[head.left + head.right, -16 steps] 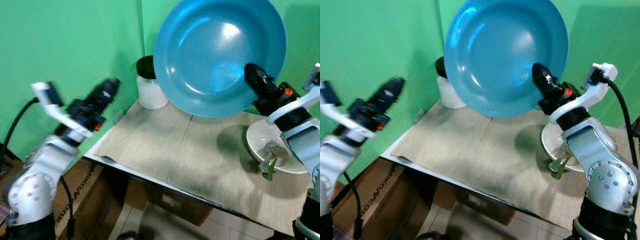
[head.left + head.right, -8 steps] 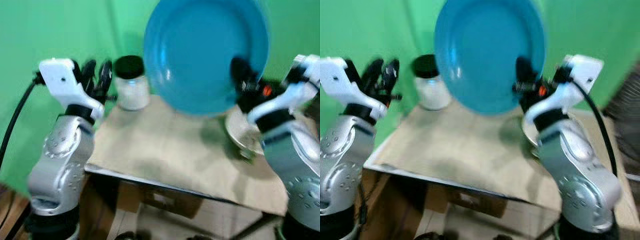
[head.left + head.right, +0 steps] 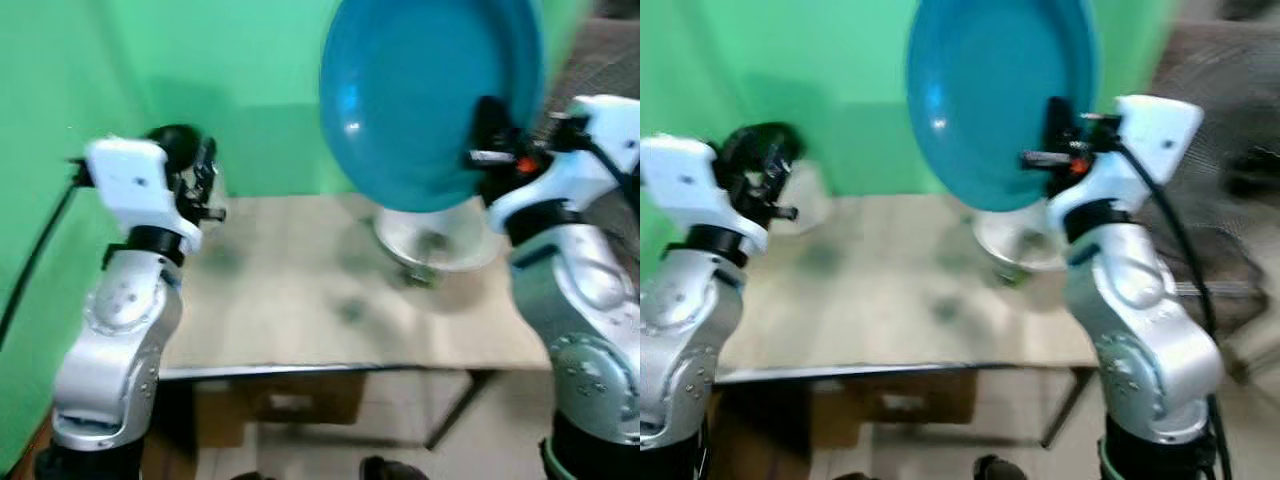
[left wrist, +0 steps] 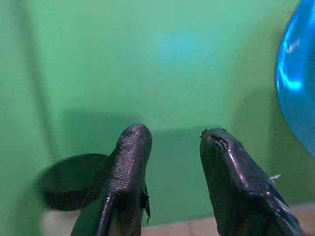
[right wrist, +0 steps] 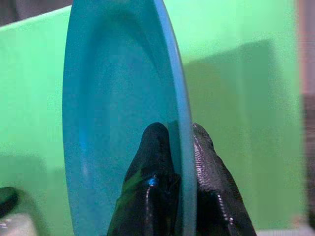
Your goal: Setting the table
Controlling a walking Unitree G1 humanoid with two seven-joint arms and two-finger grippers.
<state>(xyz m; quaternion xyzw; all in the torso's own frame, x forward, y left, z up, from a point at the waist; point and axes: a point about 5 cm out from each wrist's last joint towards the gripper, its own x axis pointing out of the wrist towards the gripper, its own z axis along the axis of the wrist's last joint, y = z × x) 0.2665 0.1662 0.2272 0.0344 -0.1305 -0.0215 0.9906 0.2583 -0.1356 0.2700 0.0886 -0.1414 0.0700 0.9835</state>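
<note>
Room: green walls at the left and back, with a wooden table (image 3: pixel 300 290) in the middle of the head views. Everything looks a bit blurry.

Plate: a big blue plate (image 3: pixel 430 95) is up in the air, at the top middle of the frame. It stands on its edge, not flat. It is above the table and not touching it.

Right gripper: the right gripper (image 5: pixel 177 162) pinches the plate's rim, one finger on each side. It holds tight.

Left gripper: the left gripper (image 4: pixel 170 147) is up at the left of the frame, near the wall. Its fingers are apart and hold nothing.

Bowl: a white bowl (image 3: pixel 440 240) sits on the table, right of the middle, just under the plate. Something small is in it, but it is too blurry to tell what.

Jar: a dark lid (image 4: pixel 74 182) shows by the left gripper. It seems to be a jar at the table's far left.

Step now: I think the robot is turning to the right, carrying the plate away from this table.

How to do it well: turn smoothly. Keep the plate up, clear of the bowl. Keep a tight hold on the rim during the turn.

Watch out: the plate could bump the bowl, or slip, since only its rim is held.
</note>
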